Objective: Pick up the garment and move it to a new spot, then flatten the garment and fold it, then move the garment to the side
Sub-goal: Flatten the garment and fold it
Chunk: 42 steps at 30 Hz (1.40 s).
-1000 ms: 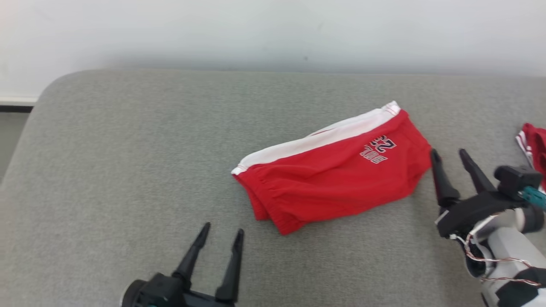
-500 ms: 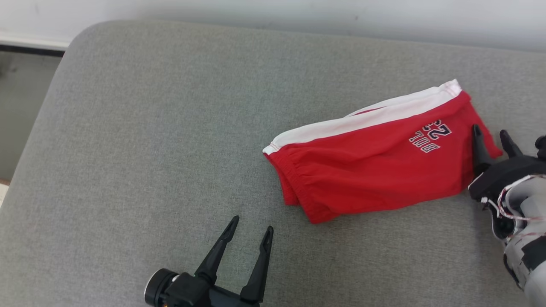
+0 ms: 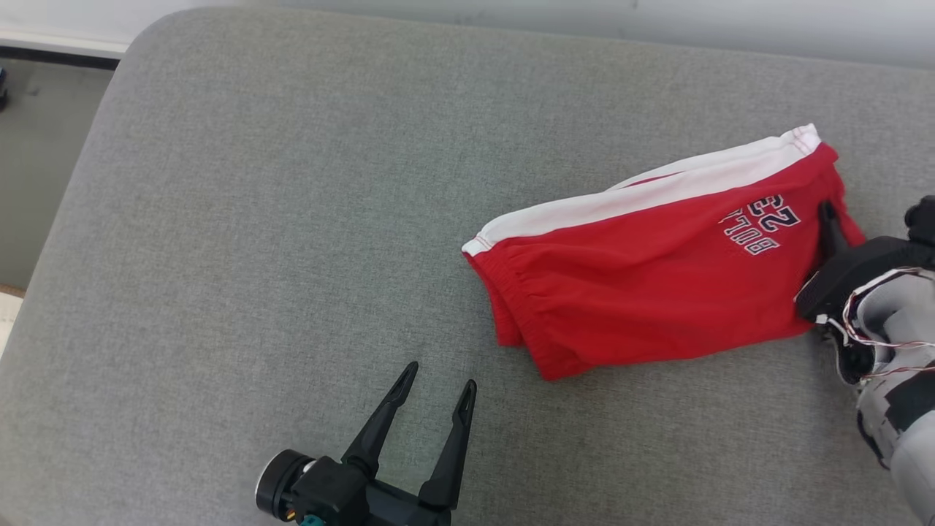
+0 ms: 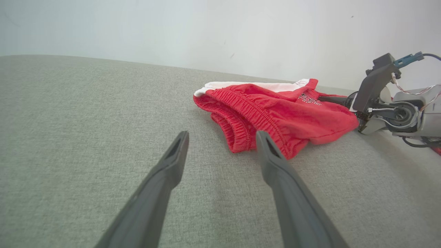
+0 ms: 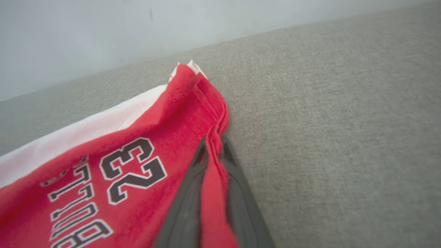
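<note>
Light, limp shorts will likely sag when lifted. Right fingers pinch their hem edge; left fingers stand apart, near the waistband, a good second hold.

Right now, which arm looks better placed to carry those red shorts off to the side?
The right. Its right gripper is pinched on the edge of the red shorts, while the left gripper hangs open over bare grey cushion, apart from the cloth.

Garment red w/ white band along its 12 o'clock edge & dark, white-outlined "23" lettering; worktop plain grey weave; left tool black; wall off-white.
</note>
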Motion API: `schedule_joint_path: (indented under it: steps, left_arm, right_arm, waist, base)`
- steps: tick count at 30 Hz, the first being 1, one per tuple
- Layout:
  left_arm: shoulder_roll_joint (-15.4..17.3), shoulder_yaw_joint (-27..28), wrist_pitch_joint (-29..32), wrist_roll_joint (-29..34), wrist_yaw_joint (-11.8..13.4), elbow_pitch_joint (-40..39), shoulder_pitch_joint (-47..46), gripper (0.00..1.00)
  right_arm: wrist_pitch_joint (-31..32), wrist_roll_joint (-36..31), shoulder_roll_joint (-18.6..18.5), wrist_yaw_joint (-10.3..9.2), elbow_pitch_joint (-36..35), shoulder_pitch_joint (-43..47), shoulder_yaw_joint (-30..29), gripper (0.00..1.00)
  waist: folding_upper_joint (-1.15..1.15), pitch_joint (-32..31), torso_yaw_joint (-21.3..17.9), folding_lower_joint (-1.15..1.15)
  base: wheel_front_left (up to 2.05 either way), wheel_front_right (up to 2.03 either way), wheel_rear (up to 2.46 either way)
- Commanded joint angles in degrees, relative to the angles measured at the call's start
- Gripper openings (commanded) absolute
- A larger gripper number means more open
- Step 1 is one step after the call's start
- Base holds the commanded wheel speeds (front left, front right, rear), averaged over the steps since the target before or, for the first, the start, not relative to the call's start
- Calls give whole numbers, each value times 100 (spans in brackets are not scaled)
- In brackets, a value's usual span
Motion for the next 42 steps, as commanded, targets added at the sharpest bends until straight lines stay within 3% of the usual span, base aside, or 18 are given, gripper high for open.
schedule_joint_path:
  steps: [1,9,15,26,34,42]
  left_arm:
    - [-2,22,-29,57,-26,36,20,100]
    - [-31,108,-29,127,-83,90,159,100]
    - [-49,169,-29,145,-89,143,325,100]
    - [-56,180,-29,177,-148,184,473,100]
    - [-68,167,-29,124,-144,268,507,100]
    - [-77,135,-29,32,-119,340,523,100]
  right_arm:
    - [27,98,130,-1,90,254,82,0]
    - [-313,472,128,-2,-132,501,125,0]
    - [-385,604,14,-2,-543,975,-202,0]
    - [-385,69,-85,-2,-1104,1957,-1193,0]
    - [-386,-401,29,-2,-1417,2043,-1393,0]
    - [-386,-917,327,-2,-2226,1954,-1266,0]
  waist:
    - [0,-86,-86,0]
    - [0,-394,-374,0]
    - [0,-740,-648,0]
    - [0,-1001,-905,0]
    - [0,-1076,-990,0]
    - [0,-1260,-1018,0]
  base:
    - [0,0,0]
    - [0,0,0]
    - [0,0,0]
    - [0,0,0]
    - [0,0,0]
    - [0,0,0]
